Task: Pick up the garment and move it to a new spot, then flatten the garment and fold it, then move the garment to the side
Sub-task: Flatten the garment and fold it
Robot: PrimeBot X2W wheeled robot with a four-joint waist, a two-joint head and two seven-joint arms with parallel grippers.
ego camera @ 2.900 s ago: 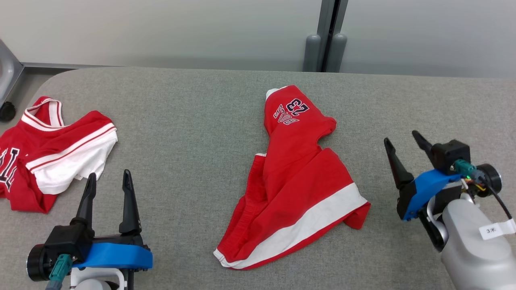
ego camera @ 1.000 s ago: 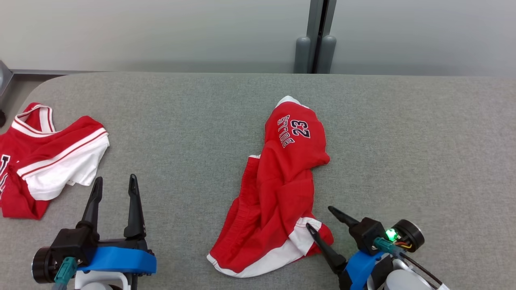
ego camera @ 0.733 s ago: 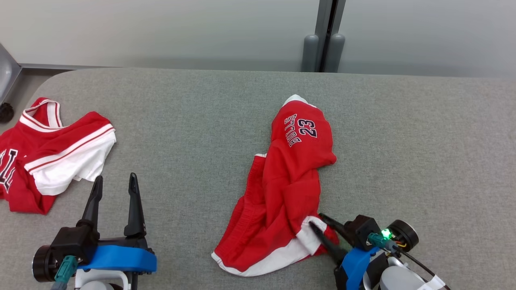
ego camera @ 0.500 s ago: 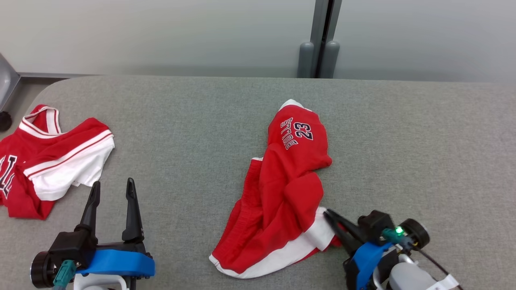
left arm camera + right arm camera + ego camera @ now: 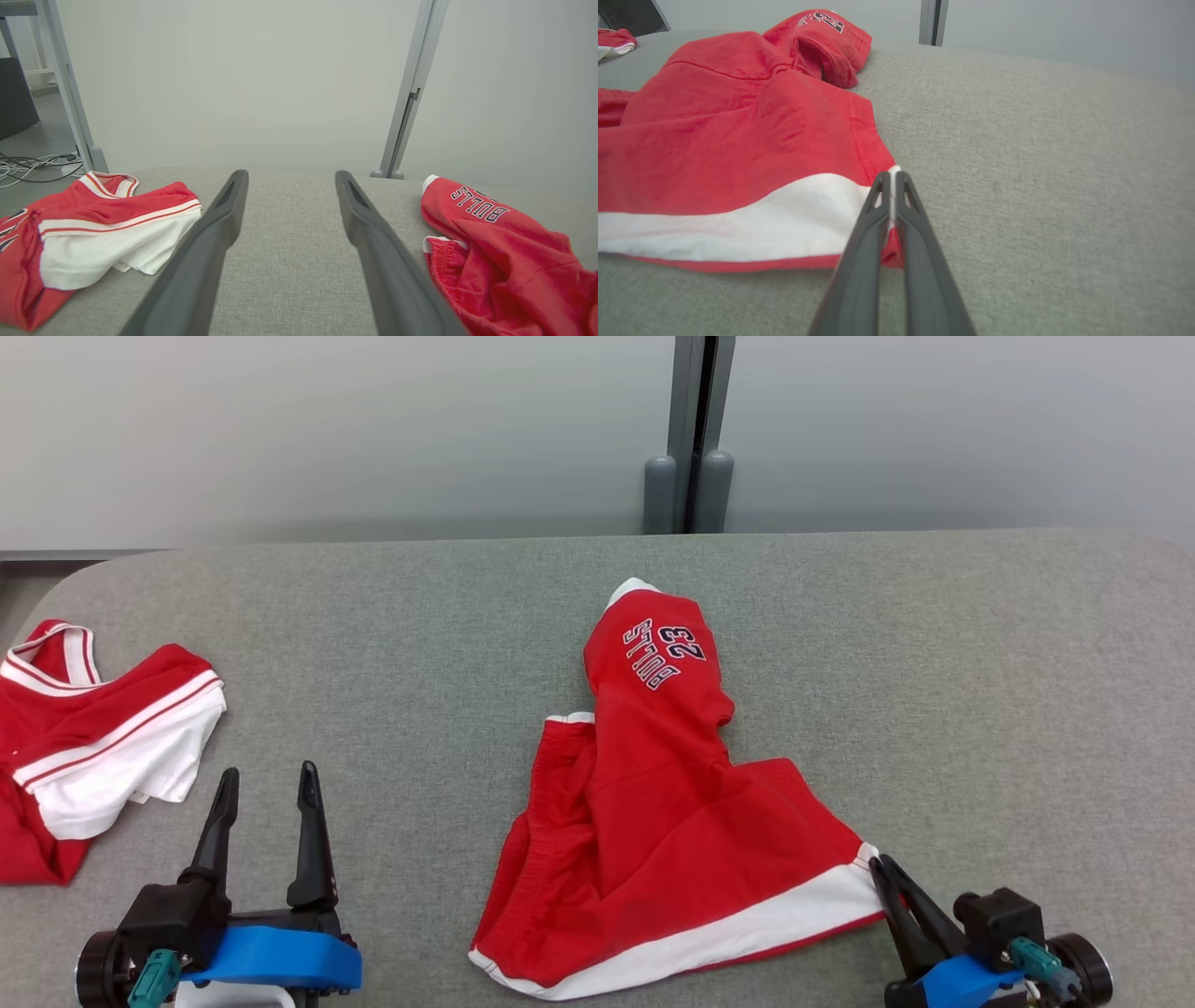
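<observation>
The garment is a pair of red shorts with a white hem band and "BULLS 23" print, lying crumpled mid-table; it also shows in the left wrist view and the right wrist view. My right gripper is at the lower right, shut on the garment's hem corner, with the fingers pinching the white-and-red edge. My left gripper stands open at the lower left, well apart from the garment, with nothing between its fingers.
A second red and white jersey lies bunched at the table's left edge, also in the left wrist view. The grey padded table ends at a pale wall with a grey post behind.
My right gripper shut on the hem corner and drew it to the right and toward me, spreading the lower leg out. The head camera shifted. The left arm stayed put.
</observation>
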